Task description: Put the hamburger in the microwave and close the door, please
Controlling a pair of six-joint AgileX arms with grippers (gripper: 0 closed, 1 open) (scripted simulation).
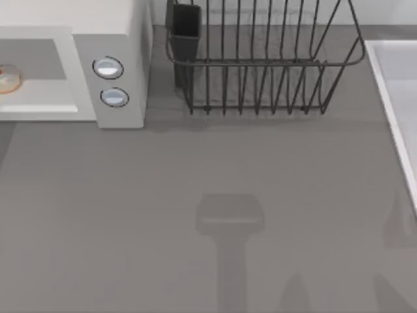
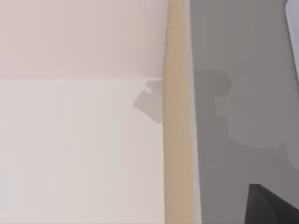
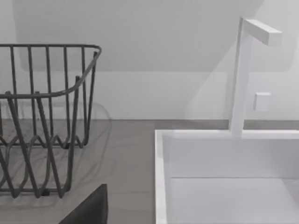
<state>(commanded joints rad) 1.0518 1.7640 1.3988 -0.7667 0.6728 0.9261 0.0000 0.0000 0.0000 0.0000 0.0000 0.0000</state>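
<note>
Bare grey table [image 1: 195, 195] lies nearest the top camera, crossed by arm shadows. Far left: hamburger [image 1: 8, 79] sits inside the microwave [image 1: 124, 39] cavity, at the frame's left edge. Door not identifiable; judged unclosed, since the cavity is exposed. Right of the dials [image 1: 108, 68]: dish rack [image 1: 260, 65], then sink [image 1: 397, 98]. Jaw state of either gripper: cannot tell. Judgement: bun is light, soft, squashable. Door is stiff; push at the handle.
</note>
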